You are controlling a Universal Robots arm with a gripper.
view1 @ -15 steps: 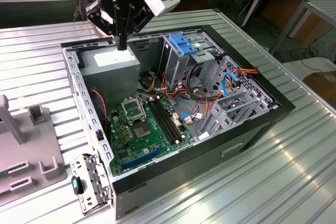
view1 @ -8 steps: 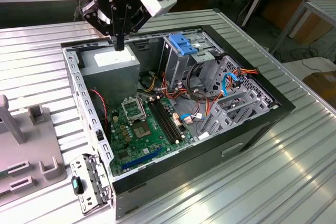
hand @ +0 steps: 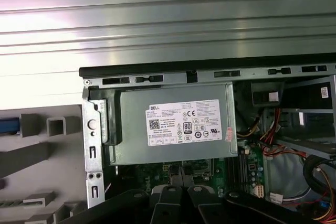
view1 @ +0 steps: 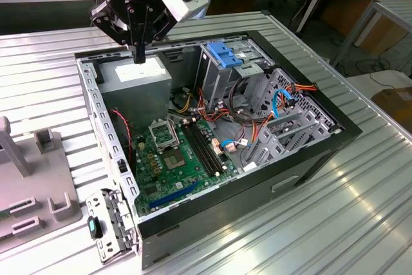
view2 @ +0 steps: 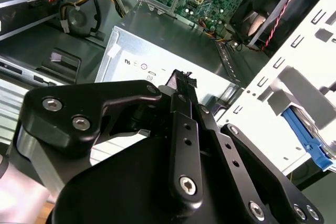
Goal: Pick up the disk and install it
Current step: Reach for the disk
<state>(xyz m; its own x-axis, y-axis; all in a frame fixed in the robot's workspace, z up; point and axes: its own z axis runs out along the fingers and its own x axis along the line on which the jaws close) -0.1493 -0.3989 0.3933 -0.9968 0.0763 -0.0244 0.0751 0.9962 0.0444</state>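
My gripper (view1: 138, 55) hangs over the back corner of the open computer case (view1: 322, 152), just above the grey power supply (view1: 138, 76). Its black fingers are pressed together and shut on nothing; the second wrist view shows the tips (view2: 181, 80) meeting over the power supply's label. In the first wrist view the gripper (hand: 181, 184) sits at the near edge of that power supply (hand: 173, 124). Part of the disk's bright blue rail (view2: 307, 142) shows beyond the case's perforated side wall. A blue sliver (hand: 8, 126) lies on the grey fixture outside the case.
Inside the case are a green motherboard (view1: 180, 159), a metal drive cage (view1: 222, 78) with a light-blue latch (view1: 225, 53), and bundles of coloured cables (view1: 257, 117). A grey fixture (view1: 38, 178) with slots stands at the exterior view's left on the ribbed metal table (view1: 309, 236).
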